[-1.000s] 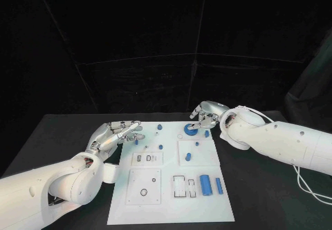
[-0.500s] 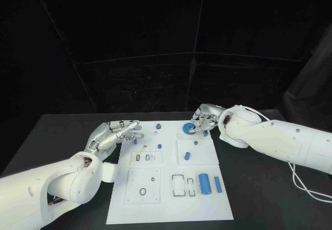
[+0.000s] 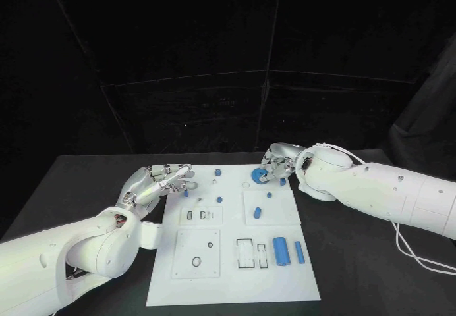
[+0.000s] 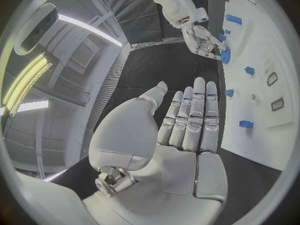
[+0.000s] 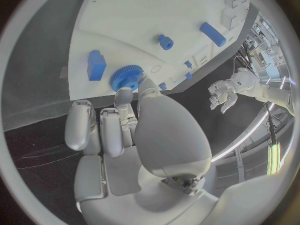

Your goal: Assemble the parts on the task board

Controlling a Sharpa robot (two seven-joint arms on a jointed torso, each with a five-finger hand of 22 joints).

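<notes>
The white task board [image 3: 232,263] lies in the middle of the table with several small blue parts on it. A blue gear [image 3: 258,175] sits at the board's far right corner. My right hand [image 3: 279,161] reaches it from the right. In the right wrist view the thumb and a finger [image 5: 124,96] pinch the gear's [image 5: 127,77] toothed rim, with the other fingers held back. My left hand [image 3: 157,181] hovers at the board's far left edge, holding nothing. Its fingers [image 4: 194,115] are stretched out straight.
A blue block [image 5: 95,65] lies just beside the gear. Small blue pegs [image 3: 217,173] stand along the far rows. A thick blue cylinder [image 3: 281,250] and a thinner bar [image 3: 299,252] lie at the near right. Outlined slots [image 3: 252,255] mark the near middle.
My right hand and forearm have shifted slightly left, closer over the gear. The gear stays in place. The left hand has barely moved.
</notes>
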